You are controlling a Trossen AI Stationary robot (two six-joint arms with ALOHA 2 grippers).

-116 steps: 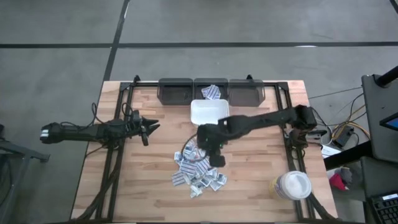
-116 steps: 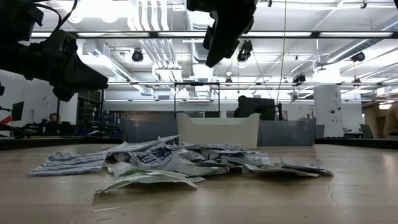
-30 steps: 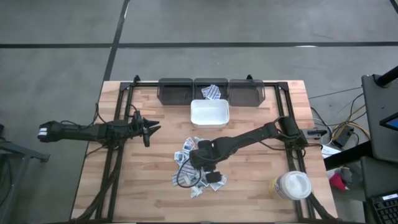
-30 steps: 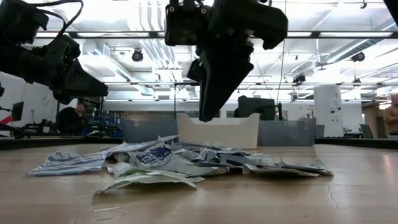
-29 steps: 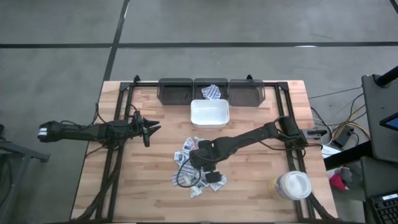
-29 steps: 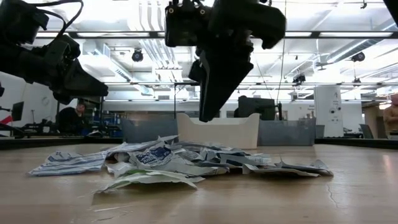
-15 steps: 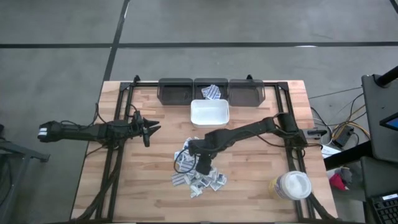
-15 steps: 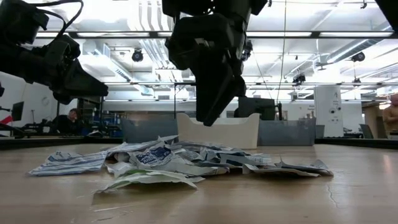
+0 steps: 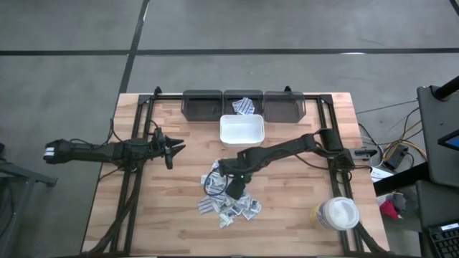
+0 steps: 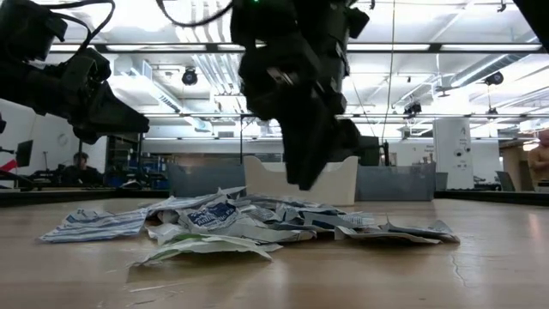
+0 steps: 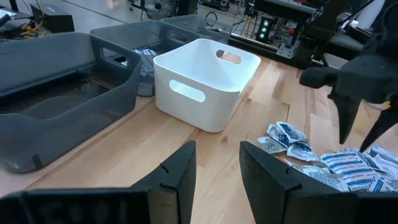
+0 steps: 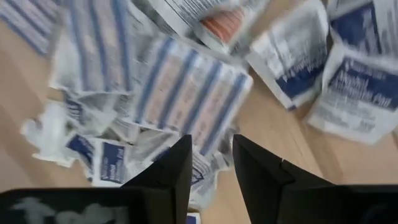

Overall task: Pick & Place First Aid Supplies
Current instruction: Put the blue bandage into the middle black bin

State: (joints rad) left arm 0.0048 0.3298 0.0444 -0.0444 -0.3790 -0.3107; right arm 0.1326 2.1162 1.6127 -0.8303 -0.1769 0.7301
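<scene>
High view: the right gripper [image 9: 234, 188] is still over the heap of sachets, near the white bin [image 9: 242, 131]. Low view: it has dropped closer. Right wrist view: fingers [image 12: 171, 171] apart, empty; a pick looks imminent. Left wrist view: left gripper [image 11: 216, 163] open, idle.

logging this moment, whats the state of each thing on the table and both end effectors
sachets: loose heap on the table, none held
white bin: upright, empty as far as visible
middle grey bin: holds a few sachets
left grey bin: nothing visible inside
right grey bin: nothing visible inside
white tub: lid on, near table corner
right end effector: open, empty, over the heap
left end effector: open, empty, off to the side
</scene>
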